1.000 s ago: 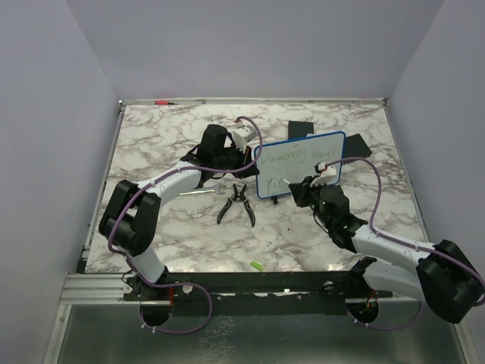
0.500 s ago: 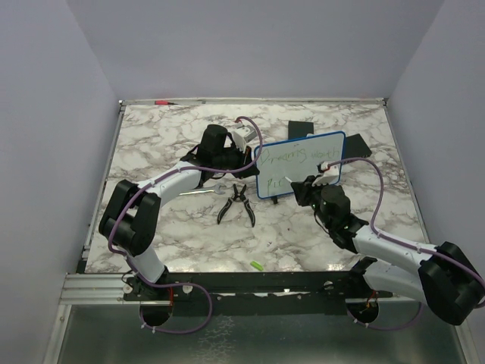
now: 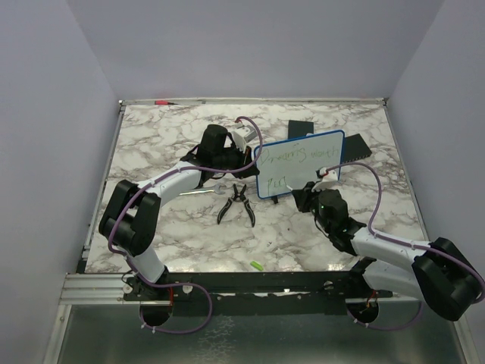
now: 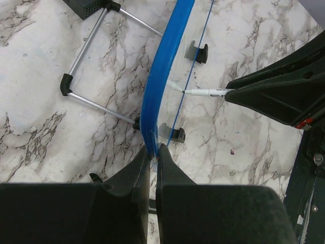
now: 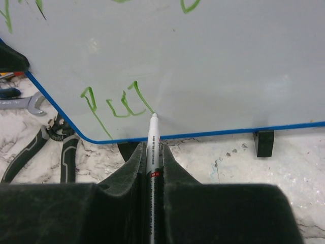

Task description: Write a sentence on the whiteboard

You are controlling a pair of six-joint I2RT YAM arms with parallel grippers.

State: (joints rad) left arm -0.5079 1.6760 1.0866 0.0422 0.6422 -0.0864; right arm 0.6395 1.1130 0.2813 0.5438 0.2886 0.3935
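A small rectangular whiteboard with a blue rounded-corner frame [image 3: 324, 173] [image 4: 165, 76] [image 5: 213, 61] stands on its long lower edge near the middle of the white-and-grey marbled desk [image 3: 167, 235], resting on small black feet [image 5: 264, 143] [image 4: 197, 52].

The left pincer [image 3: 251, 158] [image 4: 154, 152] is pressed together on the board's left edge, with the blue frame nipped between its black fingers [image 4: 133, 175].

The right pincer [image 3: 311, 186] [image 5: 151, 148], in front of the board's lower edge, is squeezed shut around a slim white marker pen [image 5: 153, 136] [image 4: 201, 92]. The pen points straight at the board. Its tip touches the white surface low down, just right of the last stroke of the lower line.

The sentence [image 3: 297, 155] [image 5: 115, 104] is a thin green scrawl in two slanted lines. The upper line runs across the top half of the board and reads roughly "Dreams worth". The lower line, at the board's lower left, reads roughly "Put".

Just beside the board's lower left corner lie black-handled pliers [image 3: 236, 203] [image 5: 57, 148] with their grips spread, and a silver spanner [image 3: 203, 191] [image 5: 20, 104] lies further left of them. Two flat black pads [image 3: 301, 127] [image 3: 356, 145] lie behind the board, one past its top edge and one off its right end. A small green bit [image 3: 256, 265] lies well in front of the board, near the desk's near edge.
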